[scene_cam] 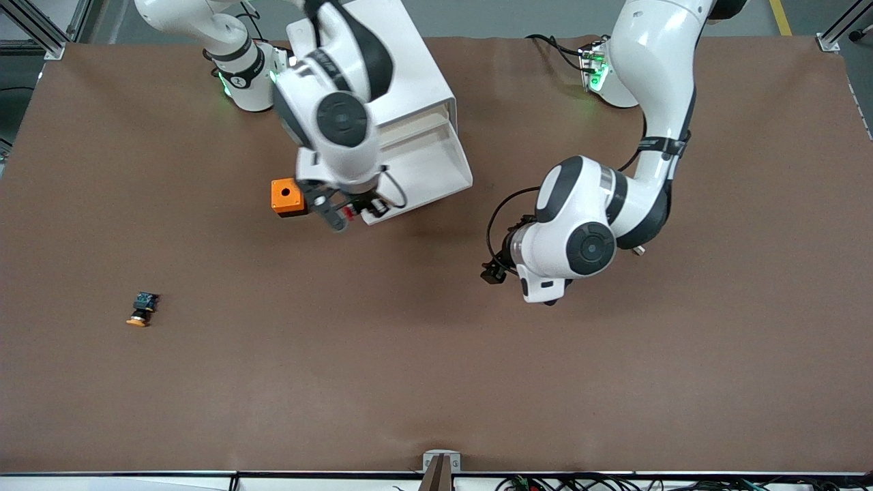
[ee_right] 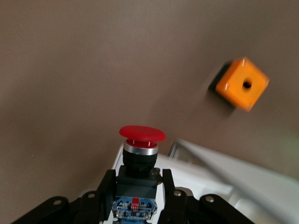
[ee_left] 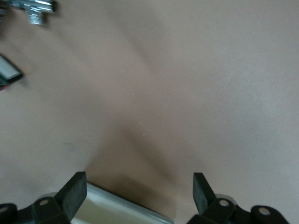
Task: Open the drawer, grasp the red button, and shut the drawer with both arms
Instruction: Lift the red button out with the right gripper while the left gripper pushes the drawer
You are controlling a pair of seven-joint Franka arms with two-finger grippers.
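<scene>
Front view: your right claw [scene_cam: 344, 217] hangs over the front corner of the pulled-out drawer [scene_cam: 436, 160], clamped on the button [scene_cam: 348, 213]. In the right wrist view the same claw [ee_right: 135, 186] shows its two fingers [ee_right: 105, 185] pressed against the button's [ee_right: 138, 161] black body, red mushroom cap pointing away from the wrist and the bluish rear end seated between the fingers. The button is therefore up in the air, above the drawer's corner, not resting on the surface [scene_cam: 436, 382].

The drawer stands pulled out of the white cabinet [scene_cam: 416, 75], toward the front camera; its shallow white tray is exposed. The orange box [scene_cam: 287, 197] with a hole sits on the surface just beside the drawer's corner, toward the right arm's end; the right wrist view shows it [ee_right: 243, 83] apart from the held button.

Your left claw [scene_cam: 492, 271] hovers over bare surface, well apart from the cabinet and toward the left arm's end of it. In the left wrist view its [ee_left: 138, 189] fingertips [ee_left: 74, 187] stand wide apart with nothing between them.

A second button with an orange-yellow cap [scene_cam: 140, 309] lies on its side on the surface, well apart from the cabinet, nearer the front camera and toward the right arm's end.
</scene>
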